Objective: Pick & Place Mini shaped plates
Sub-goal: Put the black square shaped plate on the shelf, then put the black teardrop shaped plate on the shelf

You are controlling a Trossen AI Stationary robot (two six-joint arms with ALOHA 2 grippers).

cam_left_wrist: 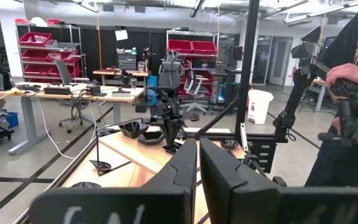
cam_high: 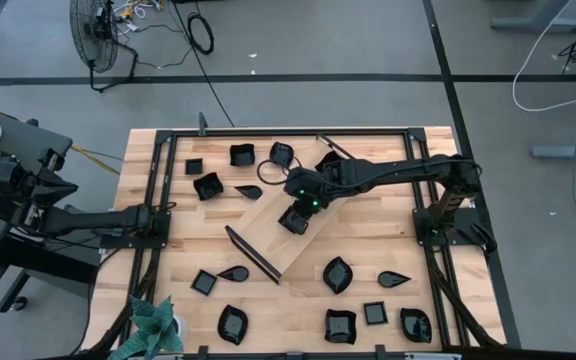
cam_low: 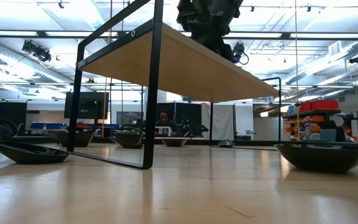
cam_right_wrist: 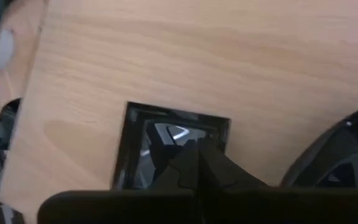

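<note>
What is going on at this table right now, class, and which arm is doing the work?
The right gripper is over the light-wood tray, its fingers shut on the rim of a small square black plate that sits on the tray. The left gripper waits, shut, at the table's left edge. Other black mini plates lie scattered over the table around the tray. A person stands beside the table.

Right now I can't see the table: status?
Right gripper shut, on square plate on tray. Left gripper shut, parked at left edge. Nothing blocking.
</note>
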